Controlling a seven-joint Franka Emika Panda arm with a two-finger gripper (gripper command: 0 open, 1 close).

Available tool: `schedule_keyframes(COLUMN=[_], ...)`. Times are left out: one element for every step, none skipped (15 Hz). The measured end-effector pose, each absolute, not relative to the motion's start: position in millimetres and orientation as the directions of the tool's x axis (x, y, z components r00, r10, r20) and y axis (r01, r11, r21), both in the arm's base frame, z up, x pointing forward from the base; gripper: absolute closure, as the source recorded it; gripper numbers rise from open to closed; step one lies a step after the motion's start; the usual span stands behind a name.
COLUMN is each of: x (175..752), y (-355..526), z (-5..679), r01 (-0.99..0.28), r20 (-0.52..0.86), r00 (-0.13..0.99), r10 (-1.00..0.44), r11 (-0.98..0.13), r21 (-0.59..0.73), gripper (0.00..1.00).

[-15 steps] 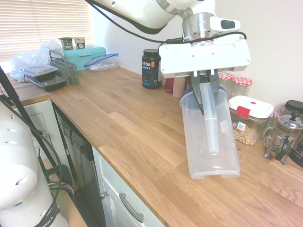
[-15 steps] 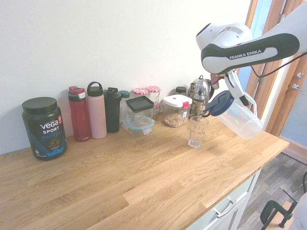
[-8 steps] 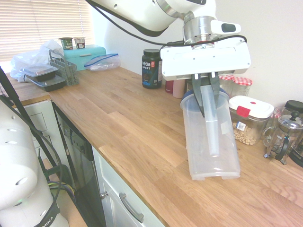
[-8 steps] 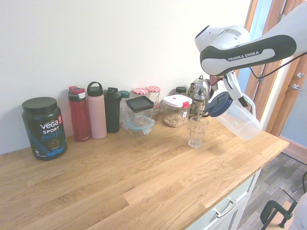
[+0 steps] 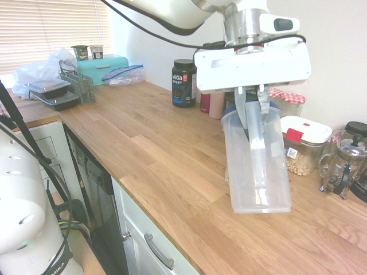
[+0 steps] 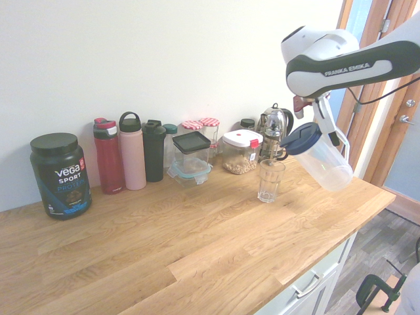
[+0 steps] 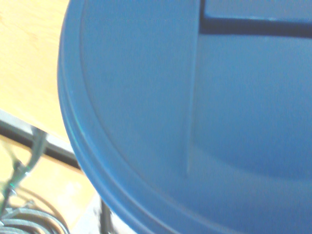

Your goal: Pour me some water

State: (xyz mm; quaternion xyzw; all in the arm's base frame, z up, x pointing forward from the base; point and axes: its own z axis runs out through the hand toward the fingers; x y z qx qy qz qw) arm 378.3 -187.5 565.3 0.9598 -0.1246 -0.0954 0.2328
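- Wooden kitchen countertop (image 6: 197, 243) is running under a white wall, filling the lower part of the second exterior view.
- Vega Sport tub (image 6: 59, 174) is standing at the far left of that frame.
- Right of it, a red bottle (image 6: 108, 156), a pink bottle (image 6: 132, 151) and a black bottle (image 6: 154, 149) are lining up against the wall.
- Around mid-frame, a glass container with a dark lid (image 6: 191, 157) and a white-lidded jar of nuts (image 6: 241, 151) are sitting side by side.
- Empty drinking glass (image 6: 270, 180) is standing upright just right of centre.
- French press (image 6: 274, 131) is standing behind it, by the wall.
- Clear plastic pitcher with a blue lid (image 6: 316, 155) is hanging tilted above the counter at the right, its lid end leaning towards the glass.
- Gripper (image 5: 252, 106) is clamping its fingers on the pitcher's handle.
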Motion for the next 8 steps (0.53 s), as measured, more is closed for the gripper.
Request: schedule_keyframes(x=[359,340,323,310,302,298,298,300], y=[-194,-200,-207,-213,-218,-219,-219,-219], z=[572,574,573,569,562,553,544,534], r01=[-0.22,-0.249,-0.282,-0.314,-0.343,-0.373,-0.405,-0.437], r20=[-0.091,-0.054,-0.017,0.017,0.049,0.072,0.088,0.106], r00=[0.954,0.954,0.951,0.946,0.938,0.928,0.914,0.898], r10=[-0.285,-0.293,-0.308,-0.325,-0.342,-0.366,-0.396,-0.428], r11=[-0.874,-0.884,-0.892,-0.899,-0.904,-0.906,-0.902,-0.894], r21=[0.434,0.396,0.353,0.307,0.255,0.202,0.15,0.1], gripper=[1.0,1.0,1.0,1.0,1.0,1.0,1.0,1.0])
